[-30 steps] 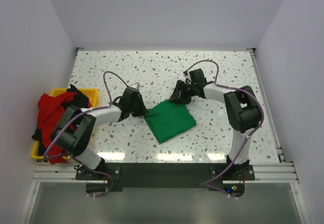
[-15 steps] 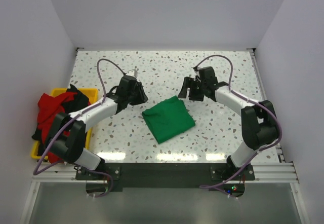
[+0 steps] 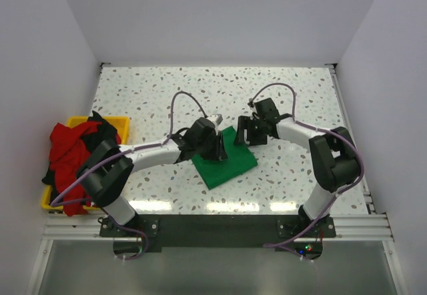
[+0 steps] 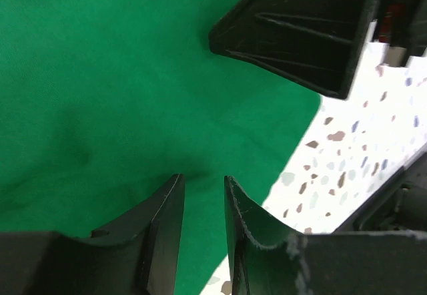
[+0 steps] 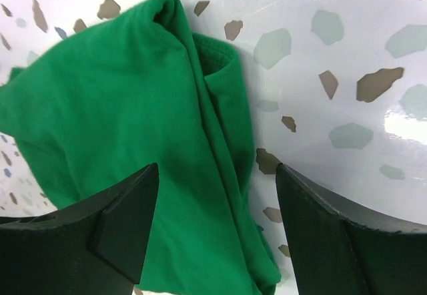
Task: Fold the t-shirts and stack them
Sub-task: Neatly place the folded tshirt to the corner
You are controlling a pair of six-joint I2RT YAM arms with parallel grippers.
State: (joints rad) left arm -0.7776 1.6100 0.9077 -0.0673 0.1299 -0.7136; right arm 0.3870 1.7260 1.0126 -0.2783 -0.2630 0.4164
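Note:
The green t-shirt (image 3: 230, 165) lies folded into a rough square on the table's middle. My left gripper (image 3: 219, 151) is over its middle. In the left wrist view the gripper (image 4: 203, 178) has its jaws a narrow gap apart, tips over the green cloth (image 4: 100, 75), nothing held between them. My right gripper (image 3: 242, 137) is at the shirt's far corner. In the right wrist view it (image 5: 215, 171) is wide open, straddling the shirt's layered edge (image 5: 120, 108). Red and black t-shirts (image 3: 67, 149) are heaped at the far left.
The heap of shirts sits in a yellow bin (image 3: 124, 123) at the table's left edge and spills over it. The speckled tabletop (image 3: 287, 95) is walled by white panels on three sides. The two grippers are close together over the shirt.
My left gripper has swung right from beside the shirt's left edge over the shirt. My right gripper has shifted to the shirt's far corner.

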